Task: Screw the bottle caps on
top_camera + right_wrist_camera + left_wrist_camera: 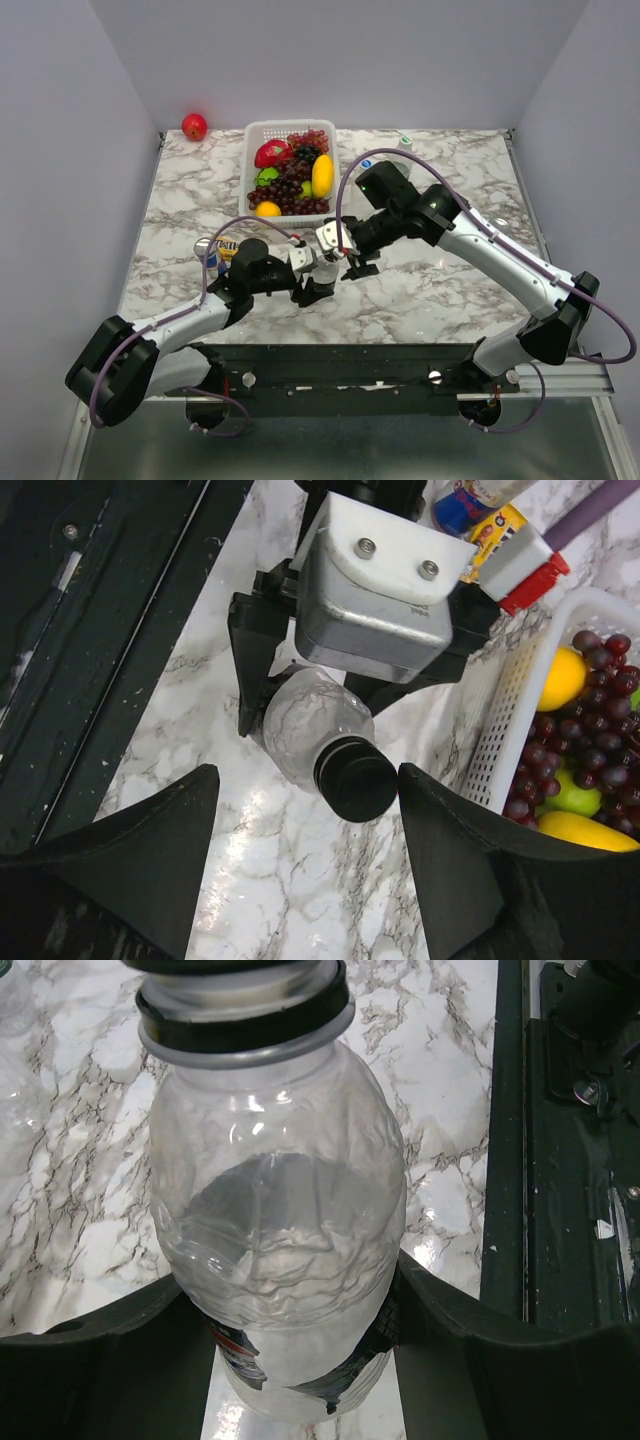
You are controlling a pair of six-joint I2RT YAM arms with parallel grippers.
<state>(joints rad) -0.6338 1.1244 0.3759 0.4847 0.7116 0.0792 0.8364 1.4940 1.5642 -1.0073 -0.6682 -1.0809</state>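
A clear plastic bottle (275,1210) sits clamped between the fingers of my left gripper (300,1310), which is shut on its lower body. The black bottle cap (240,1000) sits on the bottle's neck. In the right wrist view this black cap (358,778) points toward the camera, lying between the spread fingers of my right gripper (308,780). That gripper is open, and its right finger (440,820) is close beside the cap. From above, the left gripper (318,283) and right gripper (360,265) meet at mid-table. A blue cap (458,510) tops another bottle further back.
A white basket (252,150) full of grapes and other fruit stands at the back centre, close to the right gripper's side (500,730). A red apple (194,126) lies at the back left. A clear bottle with a white-green cap (405,142) stands at the back right.
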